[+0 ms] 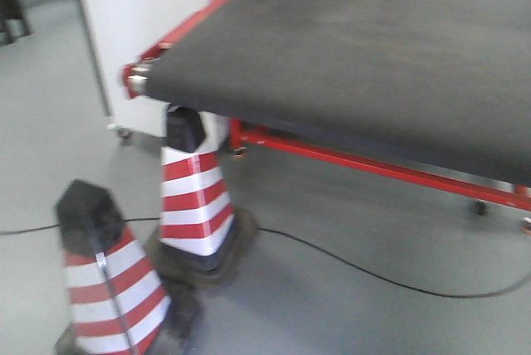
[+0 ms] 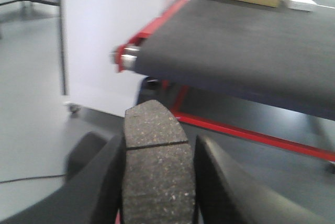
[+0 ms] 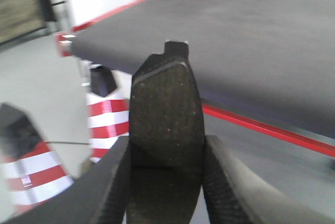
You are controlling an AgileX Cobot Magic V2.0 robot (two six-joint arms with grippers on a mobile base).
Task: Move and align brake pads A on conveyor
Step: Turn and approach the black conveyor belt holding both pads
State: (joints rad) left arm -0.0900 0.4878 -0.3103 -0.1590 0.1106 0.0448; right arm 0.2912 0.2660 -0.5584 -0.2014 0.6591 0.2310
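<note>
Your left claw (image 2: pixel 157 145) and right claw (image 3: pixel 166 145) were each clamped on a flat dark-grey brake pad (image 2: pixel 156 182) (image 3: pixel 166 98), its long axis pointing toward the matte charcoal conveyor belt (image 3: pixel 251 35) at the far right.

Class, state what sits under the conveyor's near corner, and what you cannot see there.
A red-and-white striped cone stands under the conveyor corner, beside a red frame bar. The belt hides whatever lies farther back.

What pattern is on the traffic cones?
Red and white stripes; the cones show best in the front-facing view.
</note>
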